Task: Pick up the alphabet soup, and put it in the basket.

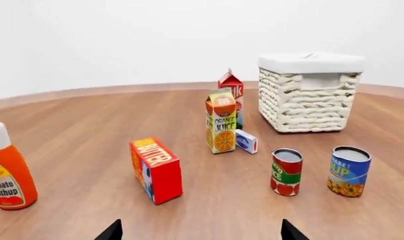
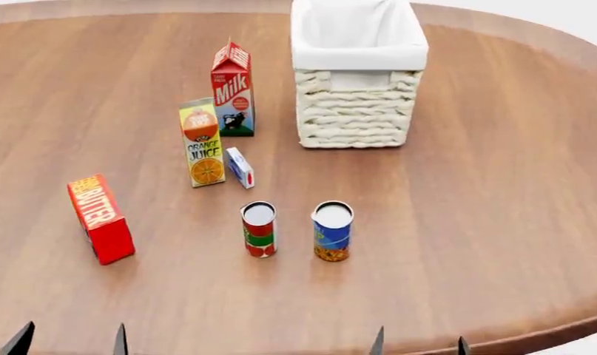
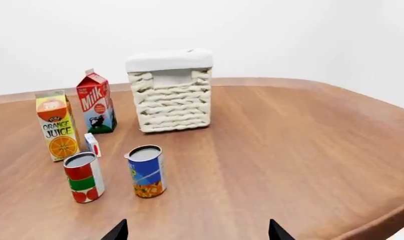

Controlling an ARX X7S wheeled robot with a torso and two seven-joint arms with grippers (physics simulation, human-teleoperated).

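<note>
Left wrist: my left gripper (image 1: 200, 231) is spread wide, empty; soup (image 1: 349, 171) stands beside the red can (image 1: 287, 171).

Head: soup upright, well short of the basket (image 2: 357, 118).

Right wrist: right gripper (image 3: 198, 231) gapes empty; reaching comes next.

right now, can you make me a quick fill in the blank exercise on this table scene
1. The alphabet soup stands beside a can with a red and ____ label.
2. The basket is woven wicker with a ____ cloth lining.
3. The carton in front of the milk carton reads orange ____.
4. The red box lying apart is labelled ____.

Missing words: green; white; juice; butter
</note>
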